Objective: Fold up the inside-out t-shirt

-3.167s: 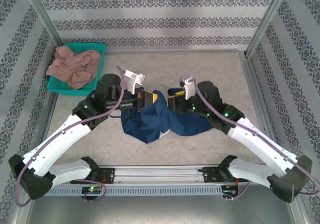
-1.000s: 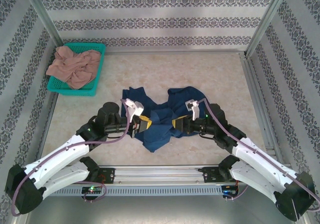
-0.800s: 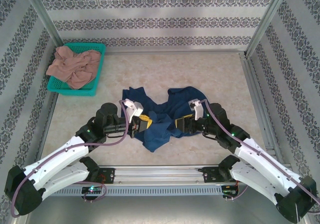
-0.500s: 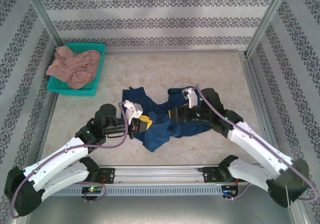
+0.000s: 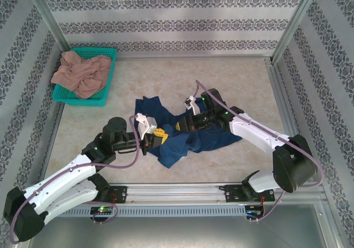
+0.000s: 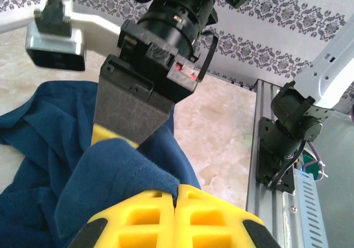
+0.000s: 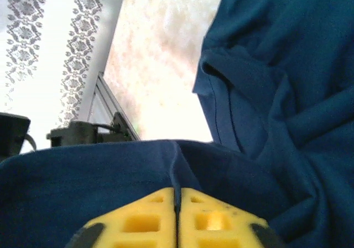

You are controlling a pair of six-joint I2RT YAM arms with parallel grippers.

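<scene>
The inside-out t-shirt (image 5: 207, 134) lies crumpled, dark navy, in the middle of the table. My left gripper (image 5: 161, 137) reaches in from the left and is shut on a fold at the shirt's near left part. In the left wrist view its yellow fingertips (image 6: 149, 203) pinch a rounded fold of the t-shirt (image 6: 105, 170). My right gripper (image 5: 180, 126) comes from the right, close to the left one, and is shut on a fold near the shirt's middle. The right wrist view has the t-shirt (image 7: 276, 93) draped over the closed right gripper (image 7: 177, 192).
A teal basket (image 5: 91, 49) at the back left holds a pinkish-tan garment (image 5: 82, 72). A metal rail (image 5: 177, 191) runs along the near edge, with frame posts and patterned walls on three sides. Bare marble table (image 5: 166, 76) lies behind the shirt.
My right gripper opened, swung back and left across the shirt, and shut on fabric close to the left gripper. The left gripper stayed shut on its fold and came lower.
</scene>
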